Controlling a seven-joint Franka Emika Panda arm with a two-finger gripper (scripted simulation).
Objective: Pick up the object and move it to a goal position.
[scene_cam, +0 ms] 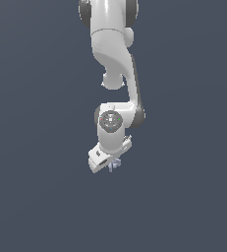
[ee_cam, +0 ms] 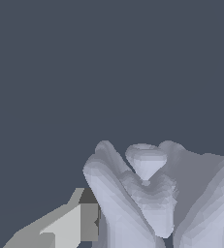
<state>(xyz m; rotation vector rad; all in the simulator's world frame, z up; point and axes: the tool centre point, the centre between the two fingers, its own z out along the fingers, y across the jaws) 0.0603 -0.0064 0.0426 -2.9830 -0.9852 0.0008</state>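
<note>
Exterior view: the white arm (scene_cam: 116,74) comes down from the top edge over a plain dark slate-blue ground (scene_cam: 36,197), its wrist bent so the hand tilts toward the exterior view's left.
Gripper: the gripper (scene_cam: 111,164) sits at the arm's lowest point, a white block with short fingers under it (too small here to separate one from the other).
Object: the object (scene_cam: 114,165), a tiny pale lavender-grey spiky piece, shows right at the fingertips, touching them, a few prongs poking out below and to the exterior view's right.
Wrist view: the object (ee_cam: 152,193) fills the lower half as thick rounded lavender prongs crossing one another; a grey finger (ee_cam: 65,225) lies against its one side, and a sliver of another shows at the picture's far edge.
Jaws: closed on the object, one finger on each side.
Background: nothing but the flat dark ground behind it all.
</note>
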